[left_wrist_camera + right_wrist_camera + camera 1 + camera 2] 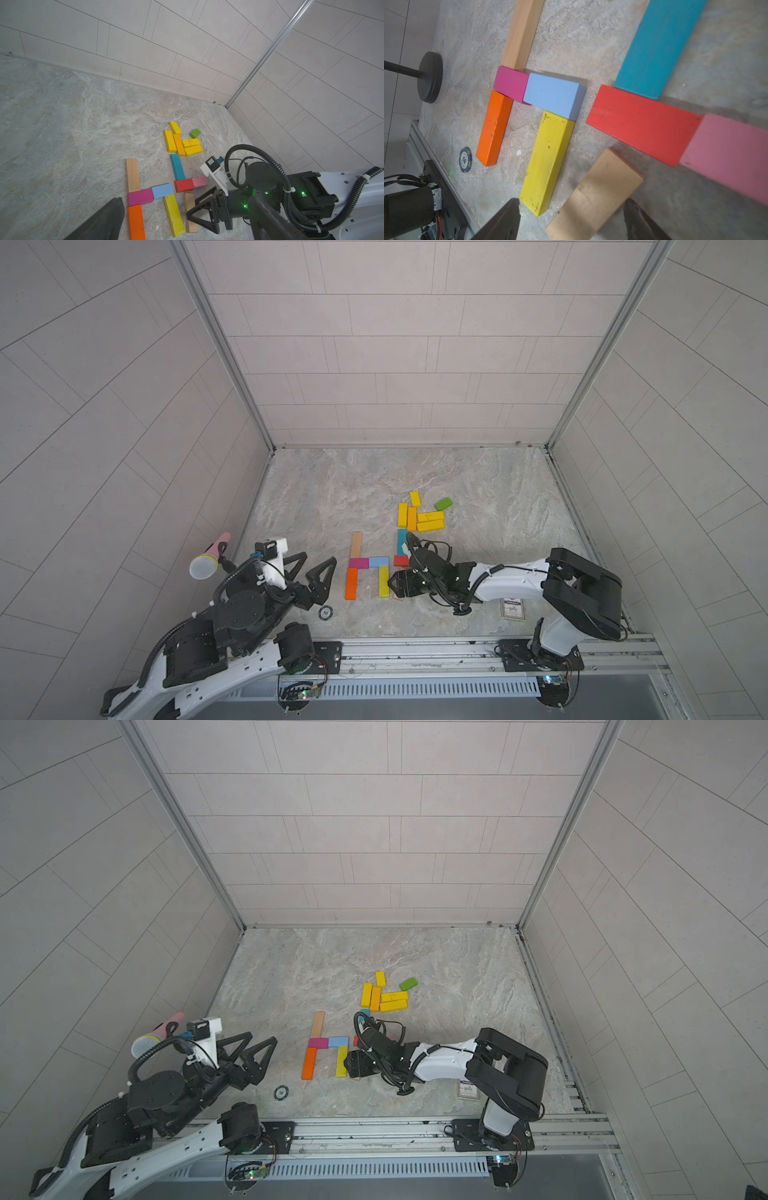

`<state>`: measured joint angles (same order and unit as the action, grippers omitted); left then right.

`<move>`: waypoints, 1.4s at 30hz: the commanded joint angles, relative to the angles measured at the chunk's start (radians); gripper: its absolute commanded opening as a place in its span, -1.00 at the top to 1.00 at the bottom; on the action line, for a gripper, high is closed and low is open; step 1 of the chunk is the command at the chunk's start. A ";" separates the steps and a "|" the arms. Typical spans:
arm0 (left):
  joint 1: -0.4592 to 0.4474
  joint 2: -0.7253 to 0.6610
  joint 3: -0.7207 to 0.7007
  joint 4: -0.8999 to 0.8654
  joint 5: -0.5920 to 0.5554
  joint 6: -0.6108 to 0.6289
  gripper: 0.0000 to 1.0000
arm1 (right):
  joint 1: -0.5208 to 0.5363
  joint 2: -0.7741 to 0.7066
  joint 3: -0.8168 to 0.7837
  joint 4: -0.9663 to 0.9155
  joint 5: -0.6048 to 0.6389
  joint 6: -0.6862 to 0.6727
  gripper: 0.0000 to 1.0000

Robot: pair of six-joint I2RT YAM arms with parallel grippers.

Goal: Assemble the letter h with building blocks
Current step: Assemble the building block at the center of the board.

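fifteen building blocks (176,143); right gripper (571,200) low, jaws apart astride plain-wood block (593,193) beside h's yellow block (548,158); left gripper (320,557) spread wide.

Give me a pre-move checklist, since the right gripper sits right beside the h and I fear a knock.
1. Right gripper open, astride the short plain wood block: ok.
2. Only that block between the jaws: not ok, the yellow block's near end seems inside too.
3. Left gripper open, clear of the blocks: ok.
4. The h's pieces touch, light blue block meeting yellow: ok.
5. Wood block apart from the red block: ok.
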<state>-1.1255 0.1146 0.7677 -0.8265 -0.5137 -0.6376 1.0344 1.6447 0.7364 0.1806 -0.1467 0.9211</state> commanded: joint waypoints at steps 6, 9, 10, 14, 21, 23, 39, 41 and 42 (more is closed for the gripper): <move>-0.002 -0.005 0.035 -0.040 -0.032 0.021 -1.00 | 0.003 0.039 0.028 -0.001 0.006 0.028 -0.60; -0.002 0.002 0.038 -0.043 -0.030 0.026 -1.00 | -0.001 0.042 0.034 -0.007 0.009 0.034 -0.60; -0.002 0.003 0.040 -0.044 -0.031 0.026 -1.00 | -0.002 0.040 0.032 -0.014 0.014 0.038 -0.60; -0.001 -0.001 0.041 -0.046 -0.037 0.025 -1.00 | -0.001 -0.016 0.026 -0.049 0.045 0.028 -0.61; -0.001 -0.001 0.042 -0.040 -0.038 0.027 -1.00 | 0.041 -0.182 0.040 -0.189 0.011 -0.050 -0.65; -0.002 -0.003 0.044 -0.040 -0.041 0.028 -1.00 | 0.066 -0.184 0.032 -0.186 -0.037 -0.043 -0.65; -0.001 -0.030 0.090 -0.092 -0.099 0.041 -1.00 | 0.194 -0.020 0.039 -0.111 -0.071 0.034 -0.63; -0.002 -0.037 0.096 -0.101 -0.106 0.040 -1.00 | 0.193 -0.002 0.050 -0.127 -0.058 0.042 -0.63; -0.002 -0.043 0.097 -0.106 -0.108 0.041 -1.00 | 0.193 0.002 0.051 -0.132 -0.052 0.047 -0.63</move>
<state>-1.1255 0.0917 0.8368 -0.8955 -0.5884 -0.6117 1.2270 1.6260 0.7692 0.0689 -0.2245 0.9375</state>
